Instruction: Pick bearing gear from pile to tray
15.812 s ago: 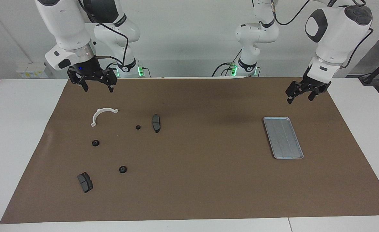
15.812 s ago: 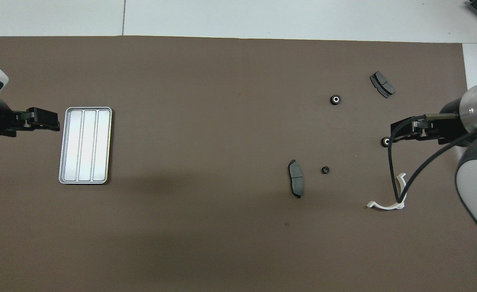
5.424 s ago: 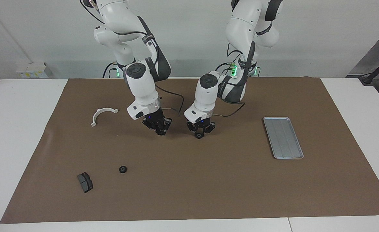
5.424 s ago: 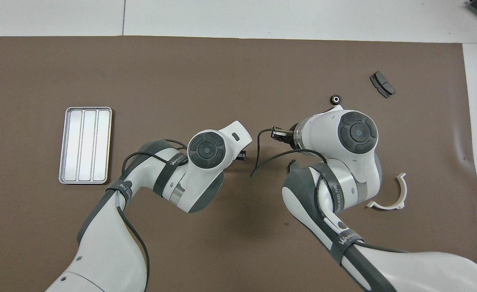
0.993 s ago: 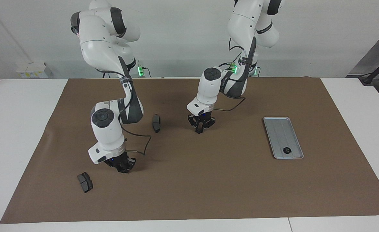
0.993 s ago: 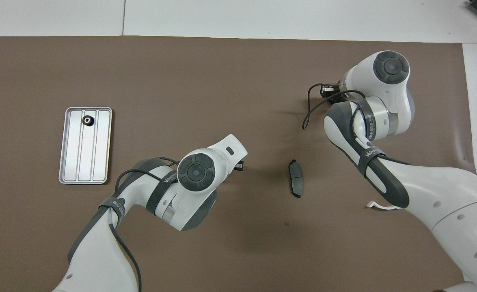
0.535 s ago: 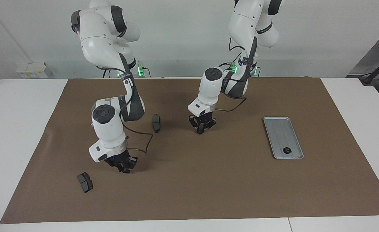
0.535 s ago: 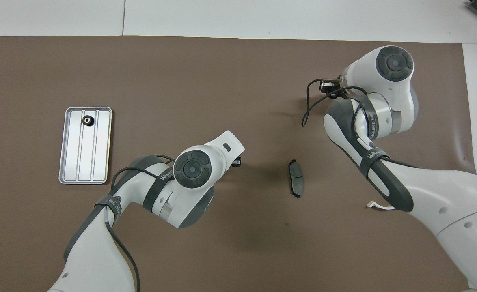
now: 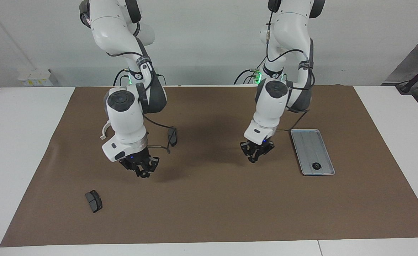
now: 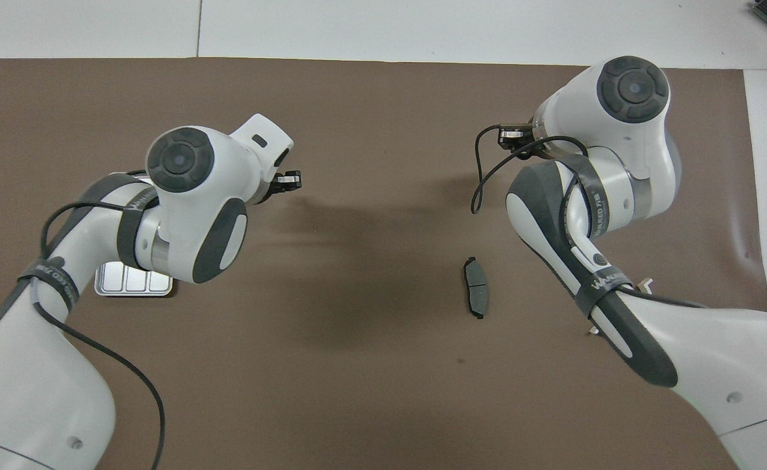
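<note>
The silver tray (image 9: 306,142) lies toward the left arm's end of the mat, and one black bearing gear (image 9: 316,165) rests in the end of it farthest from the robots. My left gripper (image 9: 254,155) hangs low over the mat just beside the tray, fingertips shut on a small dark bearing gear that barely shows. My right gripper (image 9: 141,172) is raised over the mat at the pile's end, shut on another bearing gear. In the overhead view the left gripper (image 10: 288,179) and right gripper (image 10: 512,135) peek out from under their wrists. The left arm hides most of the tray (image 10: 132,286).
One dark brake pad (image 9: 94,201) lies near the mat's edge farthest from the robots. Another brake pad (image 9: 173,137) lies near mid-mat, crossed in the facing view by the right arm's cable. The white bracket (image 9: 104,131) peeks out beside the right arm.
The right gripper has lifted off the mat, and the gear that lay under it is gone from there. The left gripper has swung from mid-mat to beside the tray.
</note>
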Motion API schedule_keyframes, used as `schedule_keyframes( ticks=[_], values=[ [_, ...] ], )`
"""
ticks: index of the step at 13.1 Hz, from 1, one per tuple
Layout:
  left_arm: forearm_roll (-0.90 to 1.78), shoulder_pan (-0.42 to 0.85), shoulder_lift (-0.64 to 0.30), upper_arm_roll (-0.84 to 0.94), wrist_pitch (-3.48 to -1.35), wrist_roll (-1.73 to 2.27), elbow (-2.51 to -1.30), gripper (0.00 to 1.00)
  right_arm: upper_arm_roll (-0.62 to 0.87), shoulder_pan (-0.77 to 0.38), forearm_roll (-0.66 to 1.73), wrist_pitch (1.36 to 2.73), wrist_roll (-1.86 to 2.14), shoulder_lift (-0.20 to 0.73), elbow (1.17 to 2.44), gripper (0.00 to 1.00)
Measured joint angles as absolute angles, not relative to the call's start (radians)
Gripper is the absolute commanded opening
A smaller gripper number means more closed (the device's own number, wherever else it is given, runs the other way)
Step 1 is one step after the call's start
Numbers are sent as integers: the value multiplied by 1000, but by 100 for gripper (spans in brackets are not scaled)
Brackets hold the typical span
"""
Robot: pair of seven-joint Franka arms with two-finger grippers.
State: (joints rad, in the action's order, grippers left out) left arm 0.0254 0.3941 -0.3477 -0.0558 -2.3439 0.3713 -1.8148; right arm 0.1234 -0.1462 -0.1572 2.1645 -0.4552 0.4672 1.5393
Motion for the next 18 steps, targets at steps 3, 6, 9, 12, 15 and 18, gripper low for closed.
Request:
schedule_keyframes(
  ticks=[3, 6, 9, 12, 15, 18],
  values=[
    [25, 208, -351, -58, -2258, 141, -1814, 11, 127, -241, -157, 2162, -582, 467, 1544, 0],
    [26, 63, -350, -57, -2168, -126, -1822, 14, 130, -353, -157, 2162, -738, 479, 1550, 0],
    [26, 22, -336, -56, -2148, -281, -1873, 24, 130, -474, -158, 2188, -895, 511, 1556, 0],
    [26, -1, -310, -56, -2146, -400, -1942, 53, 130, -528, -158, 2237, -957, 554, 1578, 0],
    [26, -9, -285, -55, -2146, -443, -1984, 100, 129, -540, -159, 2344, -981, 564, 1667, 99],
    [27, -6, -264, -45, -2160, -426, -1958, 100, 123, -537, -159, 2344, -981, 557, 1673, 100]
  ],
)
